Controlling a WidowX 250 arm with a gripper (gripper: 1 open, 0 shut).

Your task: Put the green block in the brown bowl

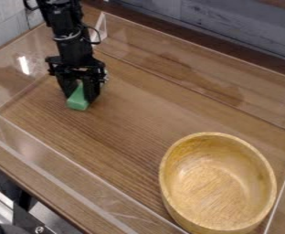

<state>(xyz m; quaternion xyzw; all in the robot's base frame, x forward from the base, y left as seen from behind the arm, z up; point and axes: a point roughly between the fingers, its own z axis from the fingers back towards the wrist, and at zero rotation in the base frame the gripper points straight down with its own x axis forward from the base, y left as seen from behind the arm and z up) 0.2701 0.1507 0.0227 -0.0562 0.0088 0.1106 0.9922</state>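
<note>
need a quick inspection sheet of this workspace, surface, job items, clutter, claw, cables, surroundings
surface: wooden table with visible grain, bordered by clear low walls.
job's things: green block on the table at far left, between the claw's fingers; brown bowl at near right, upright, nothing in it.
clutter: nothing seen.
grippers: claw points straight down, shut on the green block, block not yet lifted off the table.
cables: dark cable loops beside the arm's wrist.
surroundings: grey planked wall behind; dark frame at the lower left corner.
</note>
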